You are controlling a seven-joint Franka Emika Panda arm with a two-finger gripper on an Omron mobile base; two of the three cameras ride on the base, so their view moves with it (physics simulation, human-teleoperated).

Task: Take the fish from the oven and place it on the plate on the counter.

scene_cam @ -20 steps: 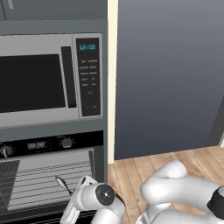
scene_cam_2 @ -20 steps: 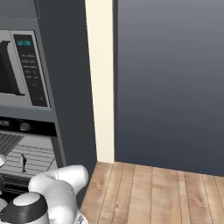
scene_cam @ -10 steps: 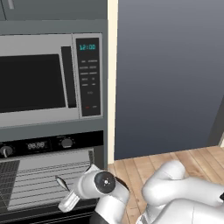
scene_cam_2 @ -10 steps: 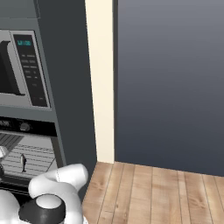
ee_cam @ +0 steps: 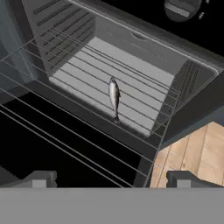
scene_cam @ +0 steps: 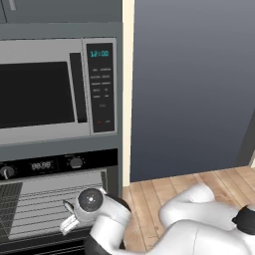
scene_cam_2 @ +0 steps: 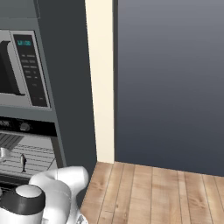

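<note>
The slender silvery-grey fish (ee_cam: 114, 97) is seen lying on the grey wire rack (ee_cam: 131, 89) inside the open black oven (ee_cam: 144, 48); the gripper (ee_cam: 111, 179) is held wide open, empty, apart from it.

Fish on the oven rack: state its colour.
Silvery grey, darker along its edges; the fish shows best in the hand view.

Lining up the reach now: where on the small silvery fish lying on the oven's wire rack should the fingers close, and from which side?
Grip the slender silvery-grey fish at its thicker middle, coming from above through the open front of the black oven. It lies flat on the grey wire rack, running front to back, so the open gripper probably should straddle its narrow width, a finger on each flank; the tapered ends offer less to hold.
</note>
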